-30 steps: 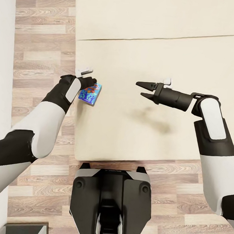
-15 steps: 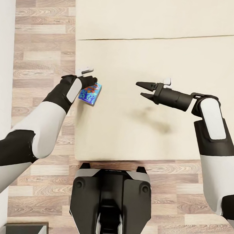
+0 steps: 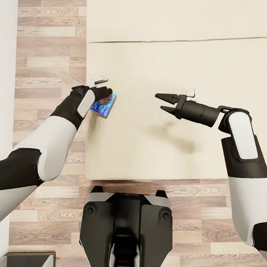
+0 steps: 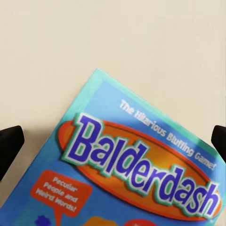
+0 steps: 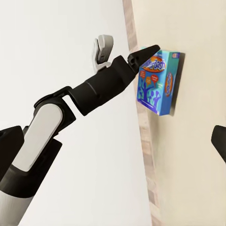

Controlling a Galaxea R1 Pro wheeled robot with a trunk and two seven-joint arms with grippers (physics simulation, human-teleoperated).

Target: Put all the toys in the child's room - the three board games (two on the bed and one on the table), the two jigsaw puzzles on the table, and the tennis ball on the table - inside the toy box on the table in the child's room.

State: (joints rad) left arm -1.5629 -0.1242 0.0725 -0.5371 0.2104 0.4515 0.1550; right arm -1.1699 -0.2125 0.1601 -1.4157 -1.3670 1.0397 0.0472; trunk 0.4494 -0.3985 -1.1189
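Note:
The small blue "Balderdash" board game (image 3: 104,106) is at the left edge of the beige bed (image 3: 186,65). My left gripper (image 3: 106,95) is open over it, fingers wide apart at its two sides. In the left wrist view the game (image 4: 141,174) lies between the two black fingertips (image 4: 9,146). The right wrist view shows the game (image 5: 158,84) lying on the mattress with a shadow beside it, and a left finger (image 5: 143,52) at its upper edge. Over the middle of the bed my right gripper (image 3: 161,102) is open, holding nothing.
Wood plank floor (image 3: 48,44) runs along the bed's left side and front. A white wall (image 3: 3,60) stands at the far left. My dark base (image 3: 127,228) is right at the bed's front edge. A seam (image 3: 176,40) crosses the mattress farther back.
The blue game still lies on the bed under my left gripper. The whole view has shifted a little, with the bed sliding up the picture. The right arm holds its pose.

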